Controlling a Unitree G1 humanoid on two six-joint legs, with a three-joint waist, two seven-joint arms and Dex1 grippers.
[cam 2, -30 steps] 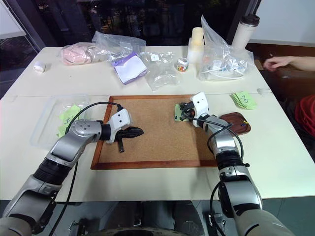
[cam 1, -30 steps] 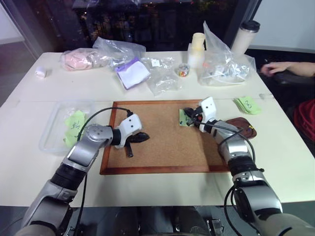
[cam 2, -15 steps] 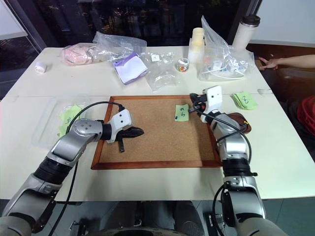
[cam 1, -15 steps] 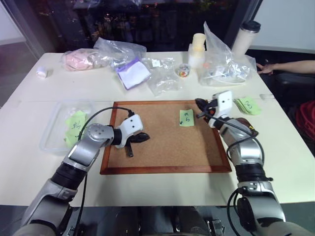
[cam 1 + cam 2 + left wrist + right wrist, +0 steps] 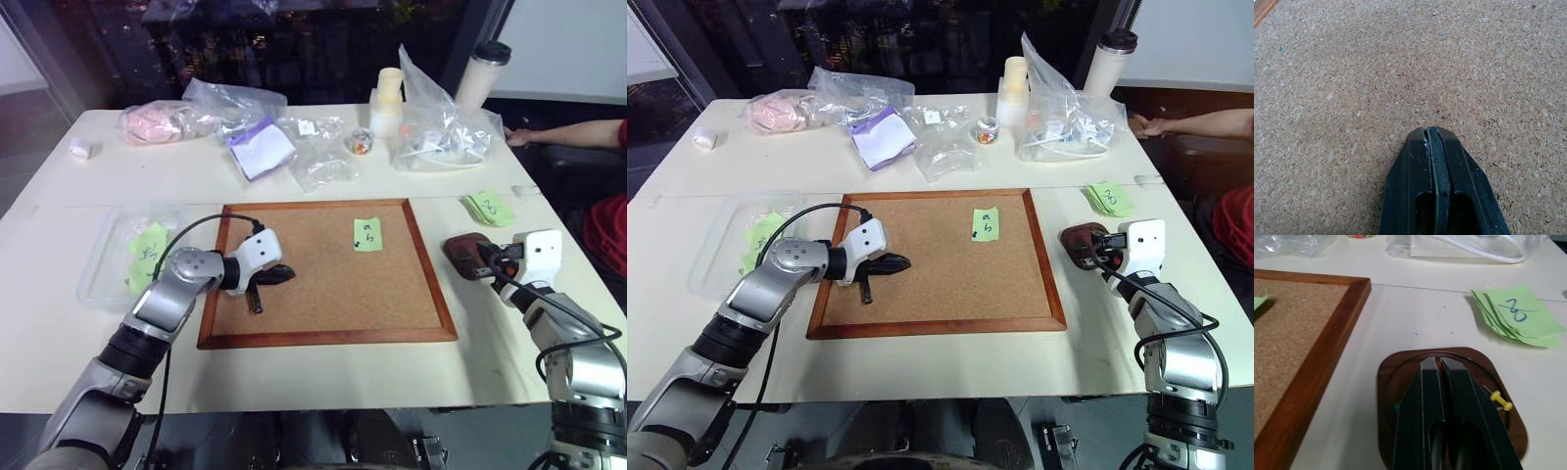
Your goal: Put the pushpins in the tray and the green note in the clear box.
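Here the right claw (image 5: pixel 1439 366), pinching a red pushpin (image 5: pixel 1439 365), overhangs the glossy round-cornered tray (image 5: pixel 1388 396); left claw (image 5: pixel 1431 134) clenched on grainy cork

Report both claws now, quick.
Left claw: closed, empty, over the corkboard.
Right claw: closed on a red pushpin, over the tray.

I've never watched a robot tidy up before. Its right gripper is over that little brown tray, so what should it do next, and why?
Probably open the right gripper to drop a pushpin. It is shut over the tray, something red shows between its fingertips, and a yellow pushpin already lies there. The green note is on the corkboard, waiting for the clear box.
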